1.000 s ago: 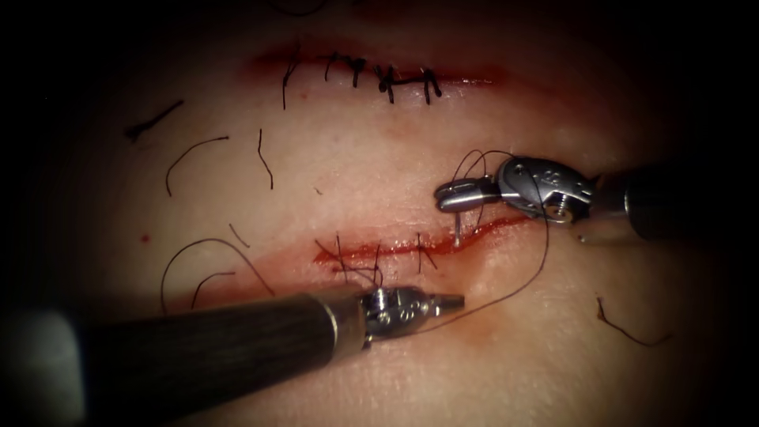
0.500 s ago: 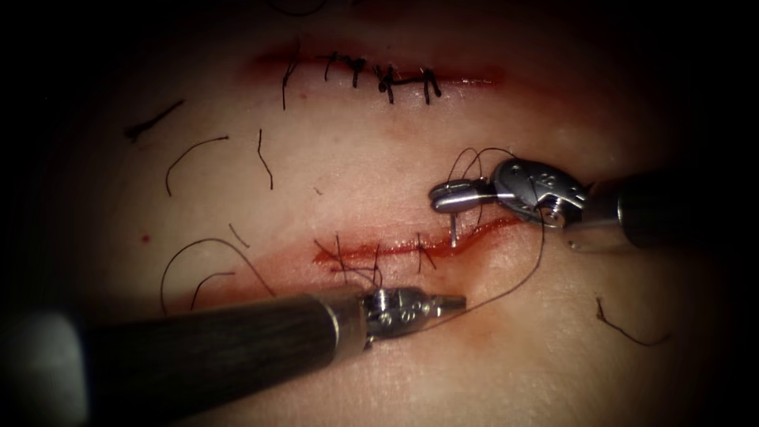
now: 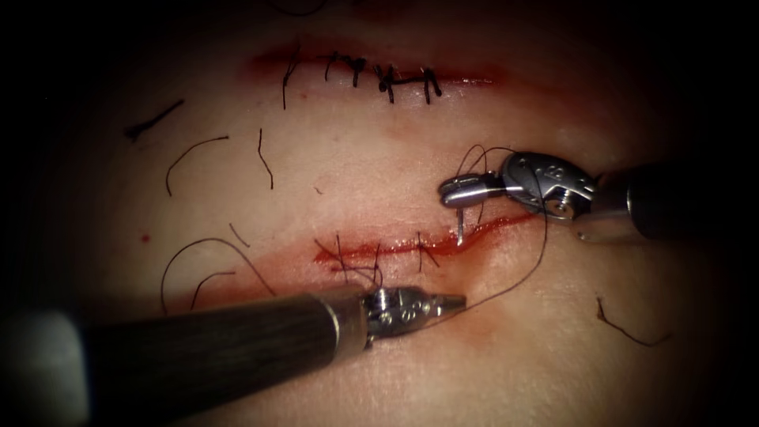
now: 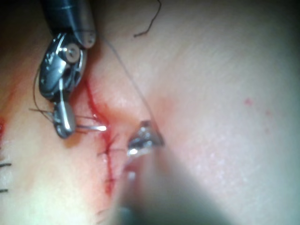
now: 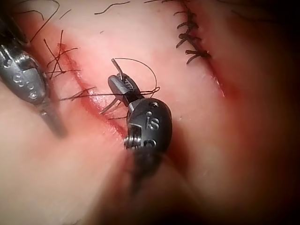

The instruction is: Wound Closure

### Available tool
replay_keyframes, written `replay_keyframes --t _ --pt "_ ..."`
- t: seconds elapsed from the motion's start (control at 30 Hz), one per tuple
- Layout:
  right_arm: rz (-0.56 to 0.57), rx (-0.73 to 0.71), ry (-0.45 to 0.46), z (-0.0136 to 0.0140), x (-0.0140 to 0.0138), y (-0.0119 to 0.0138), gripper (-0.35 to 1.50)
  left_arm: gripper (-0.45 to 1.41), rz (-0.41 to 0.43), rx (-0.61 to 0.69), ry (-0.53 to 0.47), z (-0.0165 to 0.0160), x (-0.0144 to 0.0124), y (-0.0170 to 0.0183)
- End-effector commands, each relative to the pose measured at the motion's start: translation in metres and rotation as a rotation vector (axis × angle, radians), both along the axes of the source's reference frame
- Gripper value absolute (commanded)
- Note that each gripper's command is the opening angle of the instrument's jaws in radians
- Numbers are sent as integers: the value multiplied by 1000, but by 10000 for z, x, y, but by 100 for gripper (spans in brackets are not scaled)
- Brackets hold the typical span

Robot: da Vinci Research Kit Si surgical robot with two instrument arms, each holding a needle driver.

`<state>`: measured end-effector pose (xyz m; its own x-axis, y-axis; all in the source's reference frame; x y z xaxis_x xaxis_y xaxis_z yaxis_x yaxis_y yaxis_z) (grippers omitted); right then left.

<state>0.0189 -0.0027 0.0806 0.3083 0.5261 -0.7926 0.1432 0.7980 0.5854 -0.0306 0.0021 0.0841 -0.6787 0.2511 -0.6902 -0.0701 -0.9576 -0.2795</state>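
Observation:
On the tissue (image 3: 356, 182) the lower cut (image 3: 506, 226) lies across the view, wet with red fluid. My right tool (image 3: 452, 192) is above its right end, jaws shut on the curved needle (image 3: 459, 225). The grip is partway along the curve; a short end sticks out behind the jaws (image 5: 123, 86). The needle's point (image 4: 99, 127) hangs down to the cut's upper edge; I cannot tell if it has entered. Thread (image 3: 522, 281) loops around the right tool and sweeps down past the left tool's tip. My left tool (image 3: 447, 302) is shut, pressing the tissue just below the cut.
Dark stitches (image 3: 375, 261) cross the left part of the lower cut. A second cut (image 3: 387, 79) at the back is closed with several stitches. Cut ends of thread (image 3: 194, 154) lie on the left, and another (image 3: 628, 328) on the right.
My right tool shifted slightly left, then back right and a little up, tilting the needle so its point stays at the cut's edge. The left tool has not moved.

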Motion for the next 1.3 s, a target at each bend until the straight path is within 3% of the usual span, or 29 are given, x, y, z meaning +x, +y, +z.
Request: replay_keyframes --t 0.03,0.37,0.73,1.3 --pt "1 1 2 8 6 -1 -35 -45 1 2 -1 6 -6 -4" --pt "-36 -7 36 10 10 -1 -35 -45 2 2 -2 6 -5 -5" --pt "-156 92 182 8 23 -10 -35 -45 -1 7 -2 6 -5 -4" --pt "-137 280 122 9 26 -19 -35 -45 0 7 -3 6 -4 -3"
